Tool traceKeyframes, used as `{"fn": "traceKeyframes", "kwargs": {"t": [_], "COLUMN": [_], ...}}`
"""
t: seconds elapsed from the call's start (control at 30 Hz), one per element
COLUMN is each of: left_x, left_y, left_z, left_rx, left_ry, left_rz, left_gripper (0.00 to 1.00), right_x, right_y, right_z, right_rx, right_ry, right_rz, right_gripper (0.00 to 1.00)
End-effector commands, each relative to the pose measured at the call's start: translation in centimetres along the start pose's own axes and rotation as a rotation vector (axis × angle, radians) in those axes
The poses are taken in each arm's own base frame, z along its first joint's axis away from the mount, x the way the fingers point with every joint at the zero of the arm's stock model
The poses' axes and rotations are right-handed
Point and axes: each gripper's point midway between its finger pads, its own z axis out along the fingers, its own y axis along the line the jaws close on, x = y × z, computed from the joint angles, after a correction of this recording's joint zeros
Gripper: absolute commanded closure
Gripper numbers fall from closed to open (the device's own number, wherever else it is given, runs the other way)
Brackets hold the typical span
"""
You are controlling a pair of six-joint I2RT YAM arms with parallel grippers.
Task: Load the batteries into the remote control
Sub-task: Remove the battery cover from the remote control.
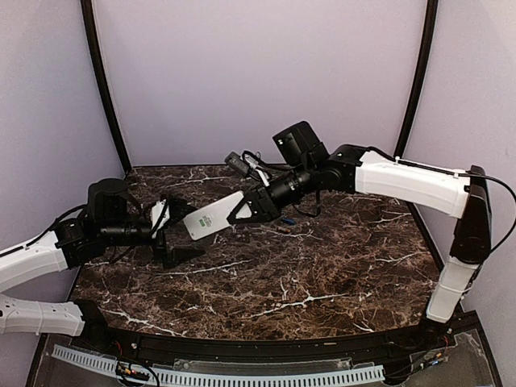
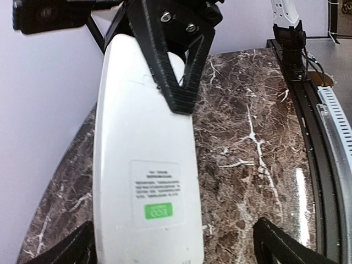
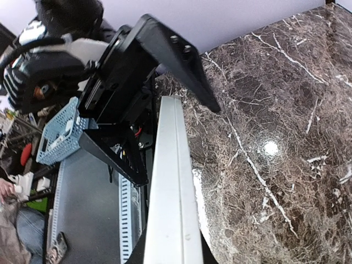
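Pale lilac walls close in a dark marble table (image 1: pixel 322 274) veined with white. From the left edge of the top view the left arm reaches in low, and its left pincer (image 1: pixel 189 232) stands wide apart, the 2 fingers spread above and below the near end of the remote control (image 1: pixel 211 218) without closing on it. The left wrist view shows those fingers (image 2: pixel 66 250) at the bottom corners; the left one sits just beside the handset's edge, the other well away.

The remote control hangs in the air above the table, tilted, its plain back facing the left wrist camera. A printed label with a green sticker (image 2: pixel 158 210) sits near the lower end.

At the handset's far, right end the right pincer (image 1: pixel 242 211) is clamped on it, 1 black triangular finger (image 2: pixel 176 66) lying across the white back. From the right wrist the handset shows edge-on.

Further right, a tiny blue piece, likely one of the batteries (image 1: pixel 287 219), lies on the table under the right arm.
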Motion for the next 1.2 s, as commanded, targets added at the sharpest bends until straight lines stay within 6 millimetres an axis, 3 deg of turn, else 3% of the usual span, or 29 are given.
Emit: {"fn": "traceKeyframes", "kwargs": {"t": [0.0,0.27,0.43,0.57,0.67,0.83,0.97,1.0,1.03,1.17], "left_x": [-2.0,-0.3,0.6,0.8,0.6,0.2,0.0,-0.1,-0.1,0.6], "left_y": [2.4,4.1,3.6,3.1,3.2,2.9,2.8,2.8,2.8,2.2], "left_z": [-1.6,-0.5,0.7,1.2,1.3,1.4,1.2,1.1,1.0,0.9], "left_rx": [-0.201,-0.263,-0.205,-0.169,-0.166,-0.154,-0.146,-0.148,-0.148,-0.119], "left_ry": [-0.111,0.001,0.029,0.030,0.028,0.000,-0.006,-0.009,-0.009,0.032], "left_rz": [0.171,0.219,0.227,0.208,0.196,0.184,0.168,0.169,0.167,0.154], "left_gripper": [0.01,0.01,0.02,0.09,0.25,0.44,0.81,0.94,0.99,1.00], "right_x": [-1.5,-0.8,-1.2,-0.6,-0.5,-0.1,0.0,0.0,0.2,0.6], "right_y": [-0.9,-1.8,-1.1,-1.2,-1.2,-1.5,-1.7,-2.1,-2.5,-4.4], "right_z": [0.1,2.1,2.6,3.1,3.1,3.5,3.5,3.4,3.3,2.7], "right_rx": [-0.069,-0.103,-0.154,-0.160,-0.159,-0.162,-0.150,-0.125,-0.101,-0.008], "right_ry": [-0.076,-0.067,-0.071,-0.057,-0.060,-0.053,-0.051,-0.055,-0.053,-0.075], "right_rz": [0.231,0.317,0.319,0.331,0.333,0.341,0.339,0.340,0.347,0.360], "right_gripper": [1.00,1.00,1.00,1.00,1.00,1.00,1.00,0.95,0.83,0.44]}}
